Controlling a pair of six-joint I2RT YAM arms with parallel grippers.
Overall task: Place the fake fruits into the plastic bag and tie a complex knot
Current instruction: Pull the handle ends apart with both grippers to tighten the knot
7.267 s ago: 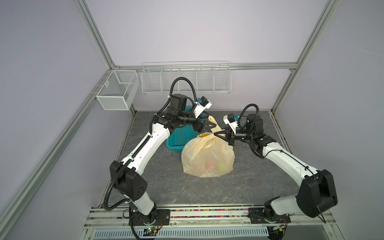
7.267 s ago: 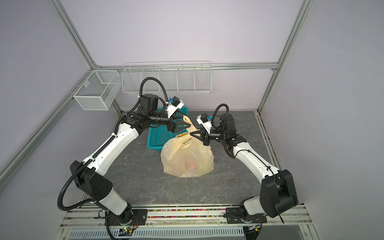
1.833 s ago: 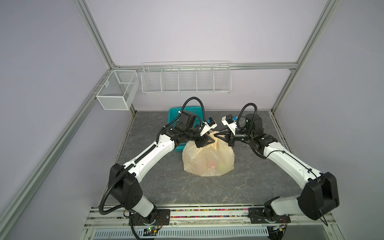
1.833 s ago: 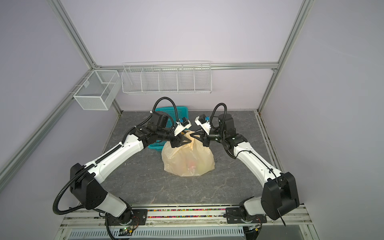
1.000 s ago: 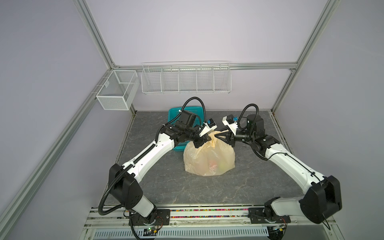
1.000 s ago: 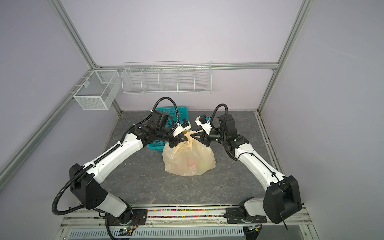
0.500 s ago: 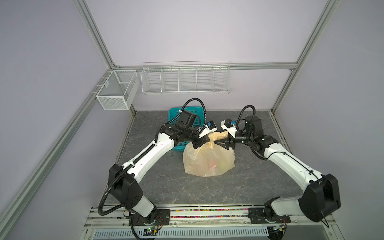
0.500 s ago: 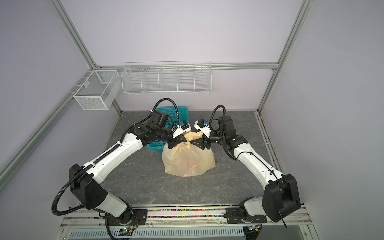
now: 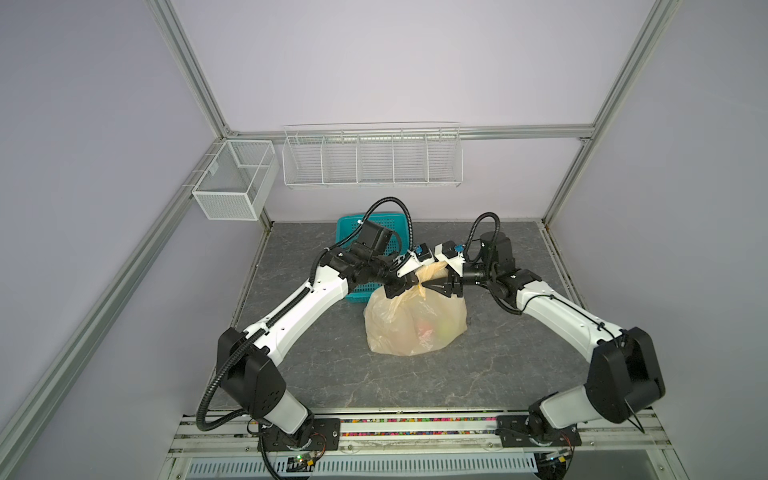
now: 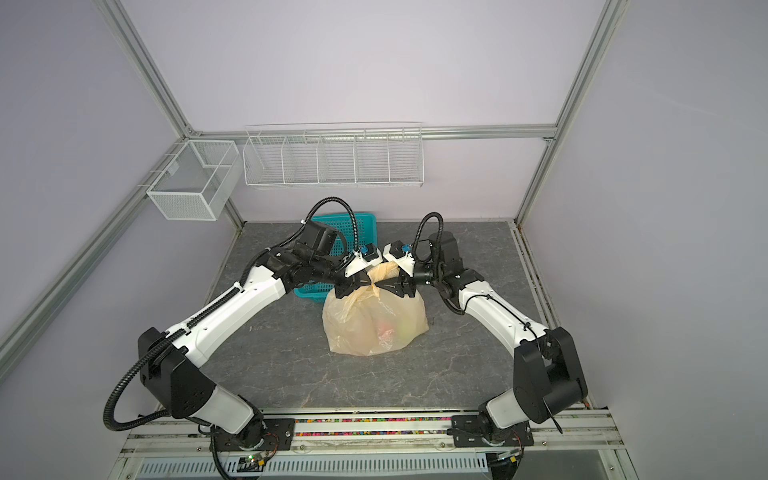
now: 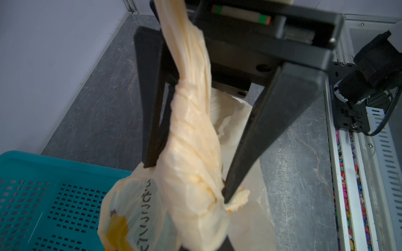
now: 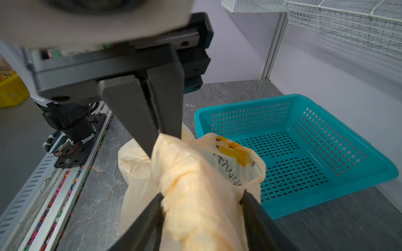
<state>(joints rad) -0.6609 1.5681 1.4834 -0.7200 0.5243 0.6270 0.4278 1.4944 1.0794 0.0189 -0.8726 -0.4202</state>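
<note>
The pale-yellow plastic bag (image 9: pixel 415 328) (image 10: pixel 374 328) sits on the grey table. The fake fruits show through it as a reddish and yellow-green blur (image 9: pixel 434 328) (image 10: pixel 390 328). Its handles are bunched into a twisted knot (image 11: pixel 191 130) (image 12: pixel 195 195) above the bag's neck. My left gripper (image 9: pixel 417 284) (image 10: pixel 369 285) (image 12: pixel 162 141) is shut on the handle plastic at the top of the twist. My right gripper (image 9: pixel 424 286) (image 10: pixel 380 286) (image 12: pixel 201 195) (image 11: pixel 187 180) faces it tip to tip, open. Its two fingers straddle the twist and touch its sides.
A teal perforated basket (image 9: pixel 345 220) (image 10: pixel 365 220) (image 12: pixel 304 152) (image 11: pixel 43 195) stands empty just behind the bag, under my left arm. A wire rack (image 9: pixel 372 158) and a mesh box (image 9: pixel 232 183) hang on the back and left walls. The arm bases' rail (image 9: pixel 415 428) runs along the front edge.
My right gripper has moved down a little and opened around the twisted handles. The left gripper has moved down and shut.
</note>
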